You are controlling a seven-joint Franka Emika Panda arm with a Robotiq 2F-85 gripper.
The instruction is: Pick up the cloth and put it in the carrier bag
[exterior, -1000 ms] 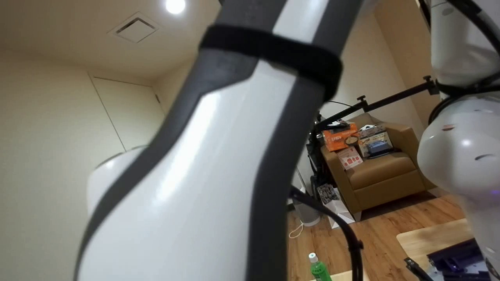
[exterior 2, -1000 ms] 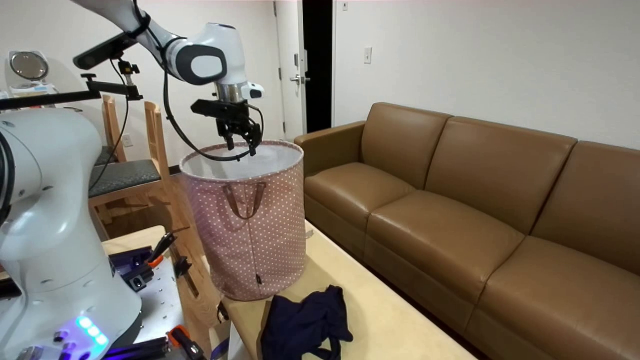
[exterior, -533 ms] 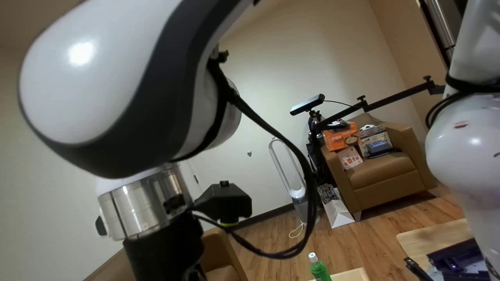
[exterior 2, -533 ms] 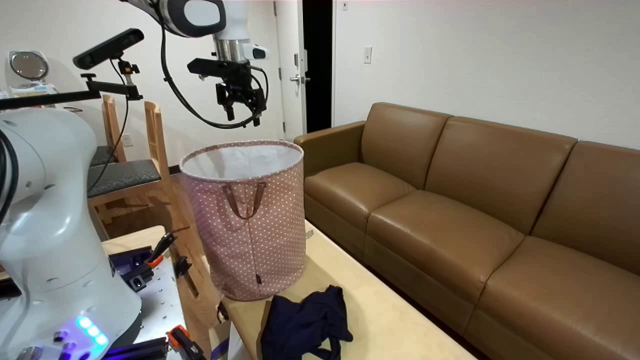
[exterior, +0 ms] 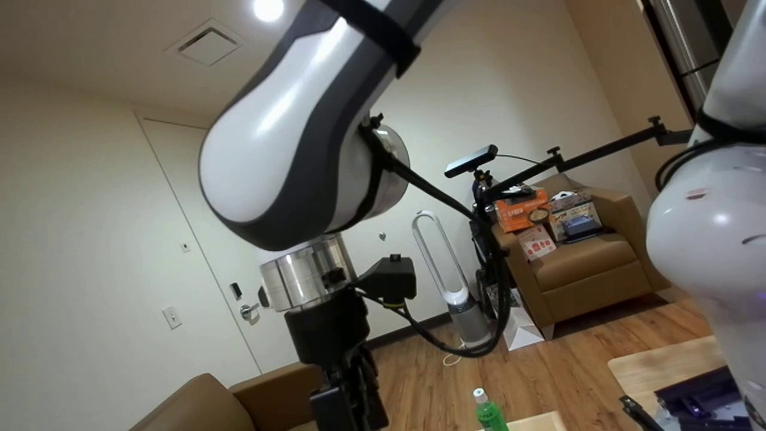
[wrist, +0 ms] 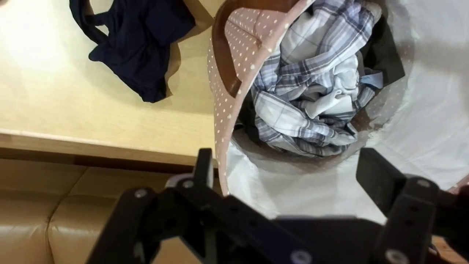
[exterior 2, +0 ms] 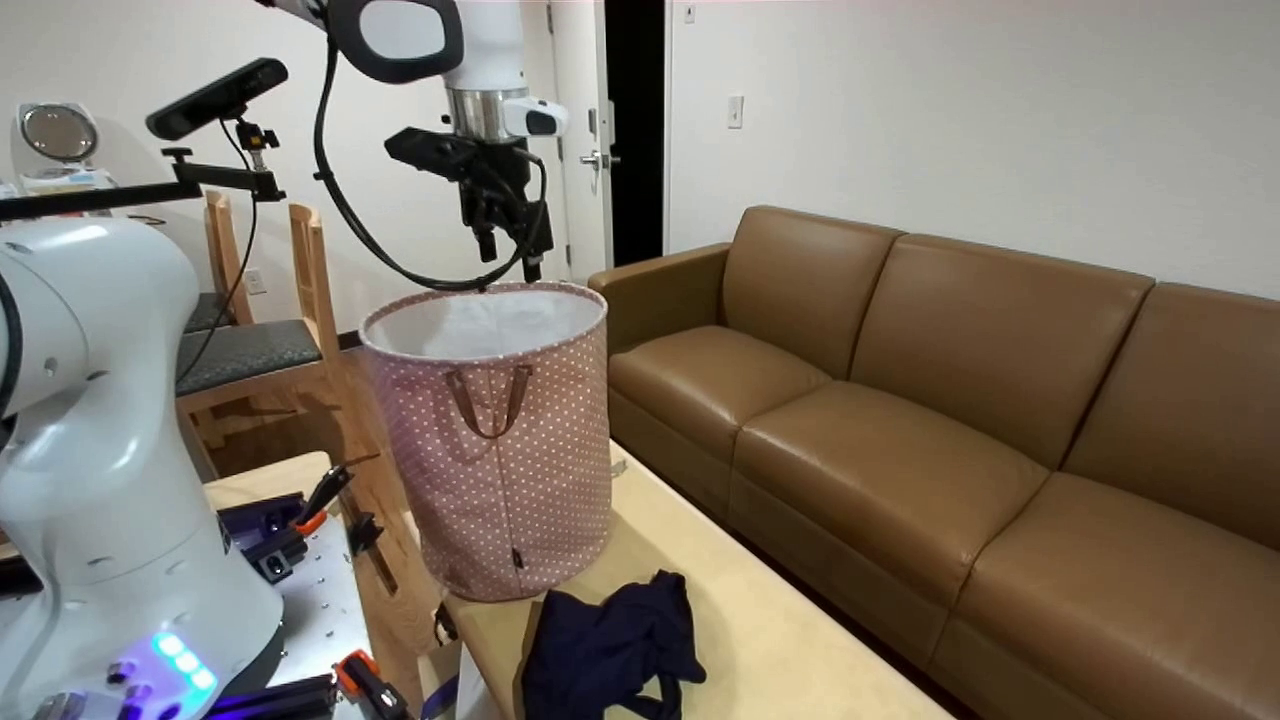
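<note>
The wrist view alone is showing blue-white plaid fabric [wrist: 315, 69] below the spread-fingered black claw [wrist: 285, 165]; the crumpled navy cloth [wrist: 143, 44] is pointing its strap [wrist: 83, 25] away, long axis unclear.

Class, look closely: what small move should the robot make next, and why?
I would probably shift the open fingers sideways, at this height, towards the navy cloth: they hold nothing and hang over the basket, while that cloth lies on the table beside it.
</note>
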